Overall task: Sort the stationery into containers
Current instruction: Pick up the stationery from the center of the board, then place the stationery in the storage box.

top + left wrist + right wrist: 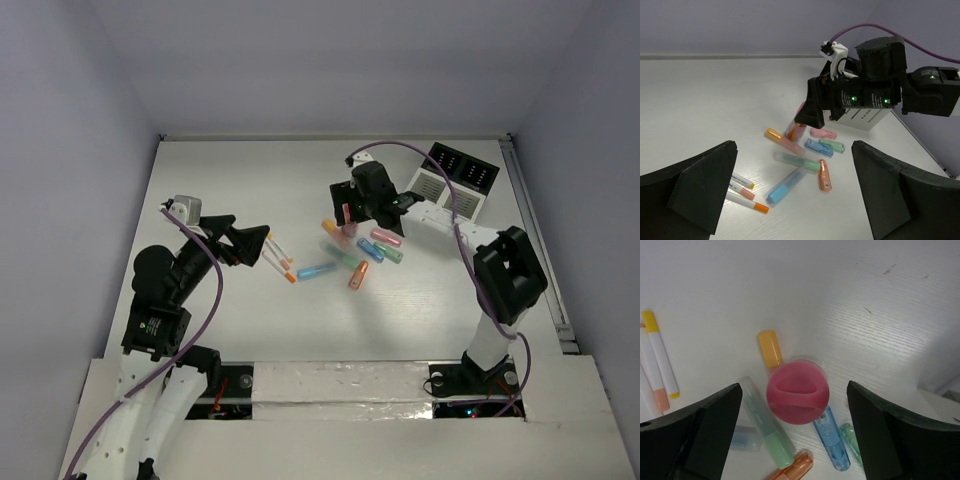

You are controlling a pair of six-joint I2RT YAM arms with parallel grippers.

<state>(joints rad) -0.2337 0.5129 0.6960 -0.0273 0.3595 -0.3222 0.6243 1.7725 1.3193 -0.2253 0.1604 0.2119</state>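
Observation:
The stationery lies mid-table: a stubby pink cylinder stands upright among pastel pieces, among them a yellow-capped one, a green one, a blue capsule and an orange capsule. My right gripper hangs open right over the pink cylinder, one finger on each side, neither touching it. Three thin white sticks lie to the left, just in front of my open, empty left gripper. The containers, a white slatted organizer with a black section, stand at the back right.
The right arm reaches over the pile and partly hides the organizer in the left wrist view. A blue highlighter lies nearest the white sticks. Walls close the table on the left, back and right.

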